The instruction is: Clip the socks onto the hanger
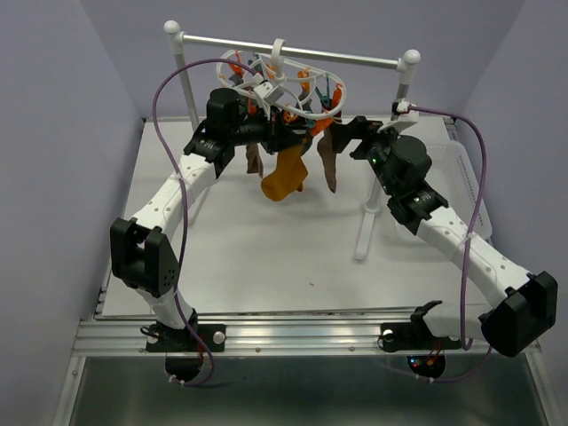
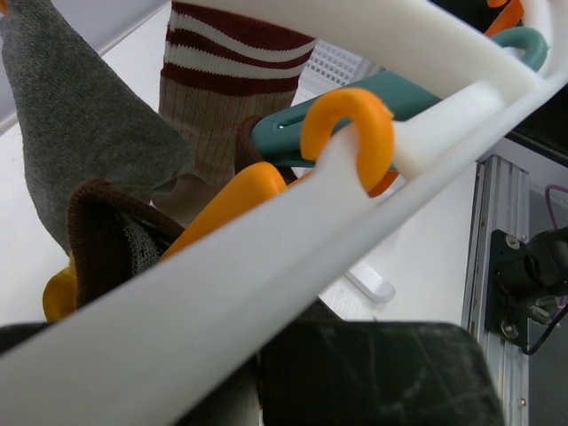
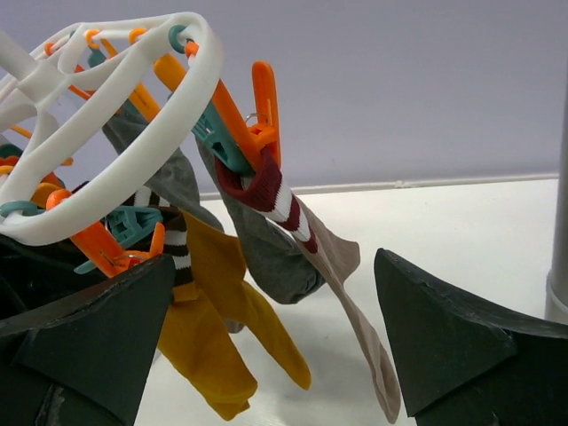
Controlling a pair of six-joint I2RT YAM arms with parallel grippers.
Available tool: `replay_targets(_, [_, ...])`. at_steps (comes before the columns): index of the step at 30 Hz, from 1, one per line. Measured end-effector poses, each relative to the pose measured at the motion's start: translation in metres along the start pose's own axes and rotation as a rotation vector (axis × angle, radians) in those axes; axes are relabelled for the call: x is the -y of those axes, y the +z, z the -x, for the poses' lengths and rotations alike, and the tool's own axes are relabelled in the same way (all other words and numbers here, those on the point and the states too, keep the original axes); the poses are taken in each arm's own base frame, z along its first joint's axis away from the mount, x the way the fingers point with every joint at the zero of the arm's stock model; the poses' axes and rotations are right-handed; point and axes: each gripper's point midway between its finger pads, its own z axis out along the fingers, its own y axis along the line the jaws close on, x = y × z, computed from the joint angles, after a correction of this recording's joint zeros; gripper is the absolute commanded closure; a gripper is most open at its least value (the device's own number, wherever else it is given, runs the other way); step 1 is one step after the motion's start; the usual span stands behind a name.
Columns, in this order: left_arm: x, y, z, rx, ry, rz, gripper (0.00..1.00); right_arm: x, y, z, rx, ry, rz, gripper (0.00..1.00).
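The white hanger [image 1: 238, 60] hangs from the rack's crossbar with socks clipped under it. A mustard sock [image 1: 286, 176] hangs in the middle, with dark brown socks [image 1: 330, 160] on either side. My left gripper [image 1: 277, 124] is up under the ring, shut at the top of the mustard sock, and the hanger's white bar [image 2: 222, 293] passes in front of its dark finger [image 2: 373, 373]. My right gripper [image 1: 351, 138] stands wide open just right of the socks. Between its fingers [image 3: 461, 346] hang the mustard sock [image 3: 213, 337], a grey sock [image 3: 266, 248] and a beige sock [image 3: 346, 266], whose red-and-white cuff an orange clip [image 3: 257, 106] holds.
The white two-post rack has a metal crossbar [image 1: 355, 59], and its right post [image 1: 371, 209] stands beside my right arm. A white tray [image 1: 466, 177] lies at the table's right edge. An aluminium rail [image 1: 293, 337] runs along the front.
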Motion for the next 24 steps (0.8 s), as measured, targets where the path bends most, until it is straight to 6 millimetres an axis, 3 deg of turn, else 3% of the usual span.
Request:
replay_targets(13, [0.000,0.000,0.000,0.000,0.000,0.000,1.00,0.004,0.023,-0.008,-0.010,-0.003,-0.046,0.00])
replay_targets(19, [0.000,0.000,0.000,0.000,0.000,0.000,1.00,0.003,0.013,0.008,0.020,0.003,-0.045,0.00])
replay_targets(24, [0.000,0.000,0.000,0.000,0.000,0.001,1.00,0.002,-0.007,0.027,0.048,-0.012,-0.040,0.00])
